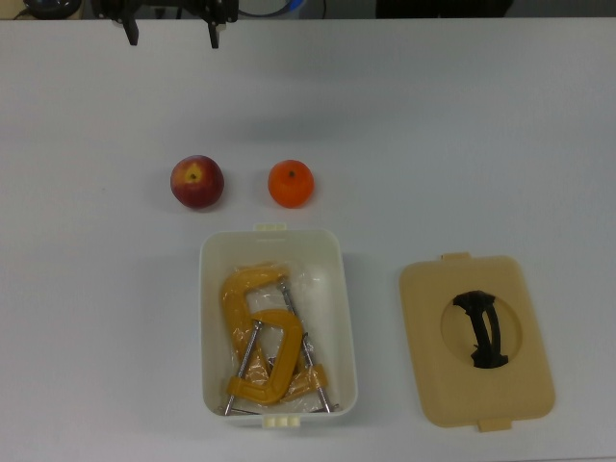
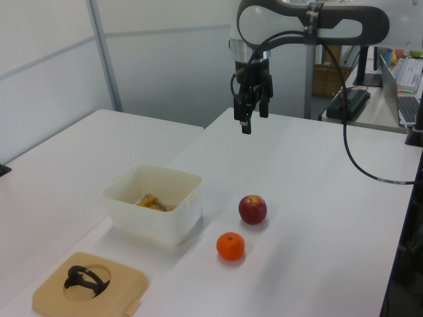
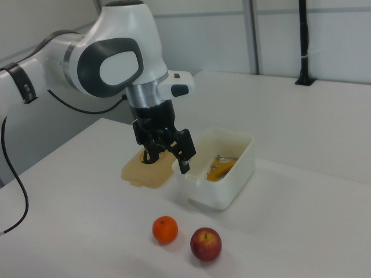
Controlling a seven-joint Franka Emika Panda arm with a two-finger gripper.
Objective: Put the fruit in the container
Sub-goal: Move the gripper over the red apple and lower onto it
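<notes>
Black claw (image 2: 254, 121) wide open, empty, high above apple (image 2: 252, 209) and orange (image 2: 230, 246).

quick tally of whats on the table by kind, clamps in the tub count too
fruit: 2, apple and orange
tub: 1
lid: 1
yellow clamps: 2, inside the tub
total: 6

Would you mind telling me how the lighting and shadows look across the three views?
Top view: even, diffuse light; a faint soft shadow lies on the table below the tool. Left view: small soft shadows hug the apple and orange. Right view: the white container casts a pale shadow at its base; no harsh glare anywhere.
</notes>
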